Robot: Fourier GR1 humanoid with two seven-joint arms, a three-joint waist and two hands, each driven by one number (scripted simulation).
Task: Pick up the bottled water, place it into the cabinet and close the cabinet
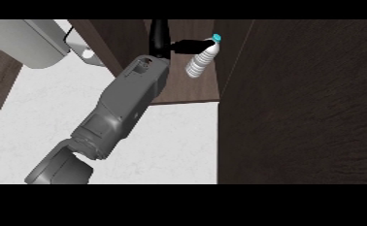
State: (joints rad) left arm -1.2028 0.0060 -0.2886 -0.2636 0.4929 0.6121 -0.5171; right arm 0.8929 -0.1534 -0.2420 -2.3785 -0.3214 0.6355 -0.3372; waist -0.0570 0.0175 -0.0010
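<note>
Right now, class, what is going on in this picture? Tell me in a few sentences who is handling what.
The robot's left hand reaches from the counter into the open cabinet, its fingers closed on the neck of the bottled water. The bottled water is tilted, cap uppermost, inside the cabinet and seemingly above its floor, so it appears not yet set down. The cabinet door stands open at the right.

White marbled counter (175, 142); grey rounded object (34, 41) top-left.
</note>
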